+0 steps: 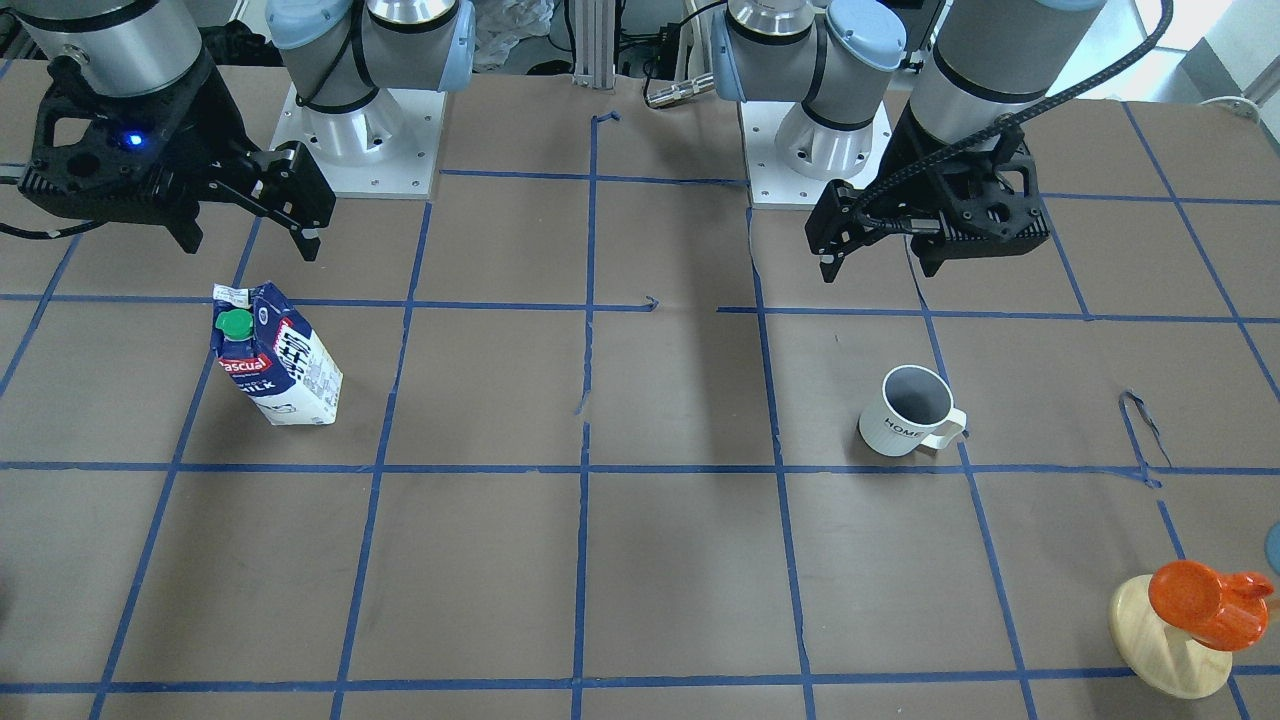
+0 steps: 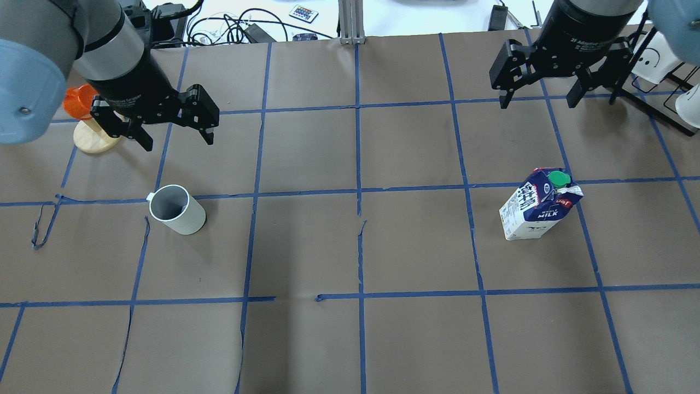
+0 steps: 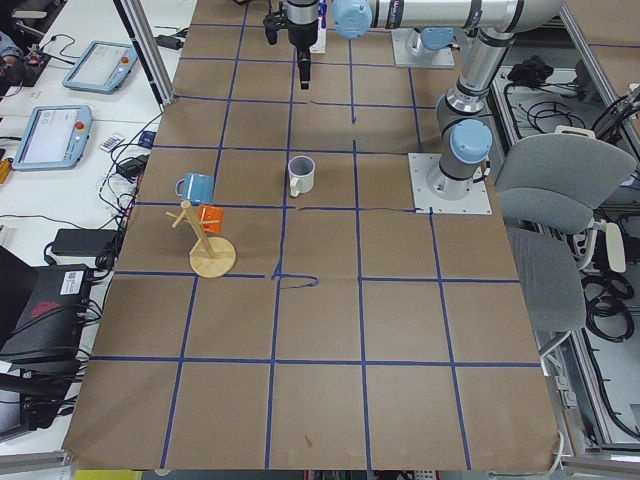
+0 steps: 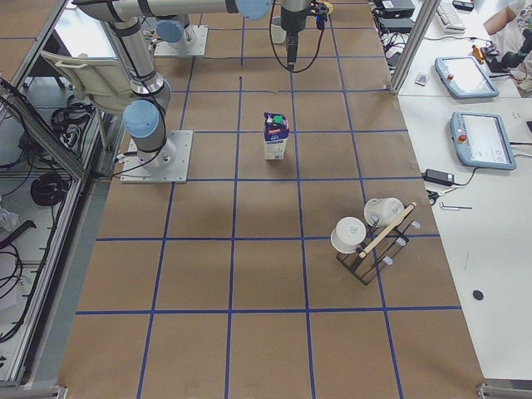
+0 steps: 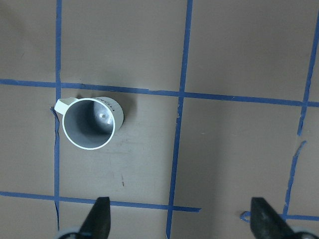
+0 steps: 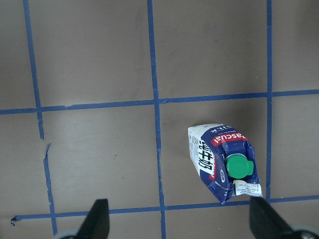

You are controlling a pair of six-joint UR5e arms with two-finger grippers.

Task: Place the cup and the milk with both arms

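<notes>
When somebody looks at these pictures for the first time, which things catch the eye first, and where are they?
The dark blue and white milk carton with its green cap stands on the robot's right half of the brown table, the white cup on the left half. Over the table the left tool and the right tool hang open and empty, touching neither. An orange cup sits on a wooden stand at the far left.

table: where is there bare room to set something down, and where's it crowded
Bare: the table squares between the cup and the milk, and the row on the robot's side of them. Crowded: the far left corner, around the wooden stand holding the orange cup.
</notes>
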